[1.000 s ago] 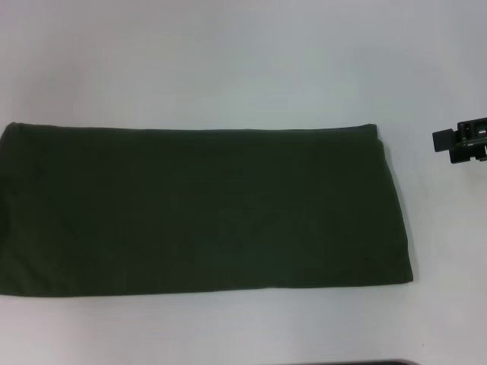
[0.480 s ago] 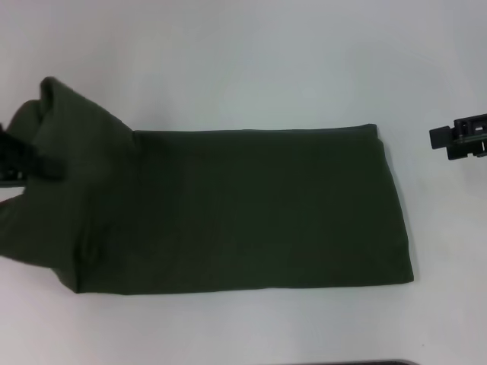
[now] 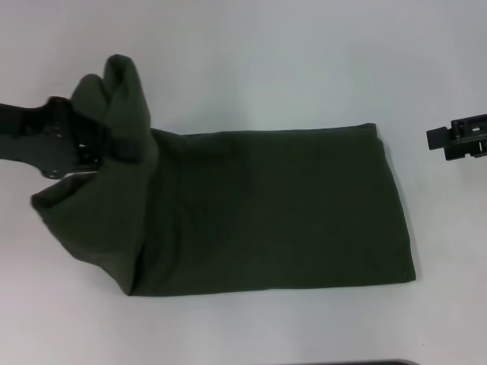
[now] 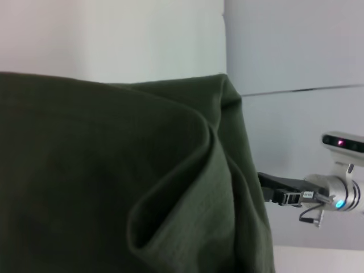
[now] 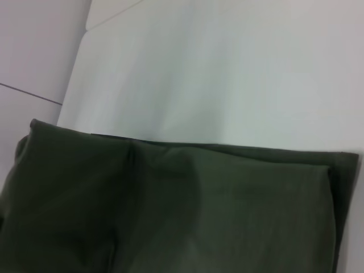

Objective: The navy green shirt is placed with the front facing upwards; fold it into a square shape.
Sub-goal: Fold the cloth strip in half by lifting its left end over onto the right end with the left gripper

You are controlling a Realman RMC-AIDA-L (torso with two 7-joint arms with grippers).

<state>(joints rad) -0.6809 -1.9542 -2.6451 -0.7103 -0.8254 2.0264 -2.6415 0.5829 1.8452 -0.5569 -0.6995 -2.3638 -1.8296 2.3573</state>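
The navy green shirt (image 3: 274, 213) lies on the white table as a long folded band, plain green side up. Its left end is lifted and bunched, held by my left gripper (image 3: 114, 148), which is shut on the cloth and reaches in from the left edge. In the left wrist view the raised shirt (image 4: 114, 182) fills most of the picture in folds. My right gripper (image 3: 456, 141) hovers off the shirt's right end, apart from the cloth; it shows farther off in the left wrist view too, right gripper (image 4: 273, 190). The right wrist view shows the flat shirt (image 5: 216, 210).
The white table (image 3: 251, 68) surrounds the shirt on all sides. A dark strip (image 3: 350, 363) shows at the near edge. A pale wall (image 4: 296, 45) stands beyond the table.
My left gripper has come in from the left, taken hold of the shirt's left end, and carried it up and to the right. The right gripper has barely moved.
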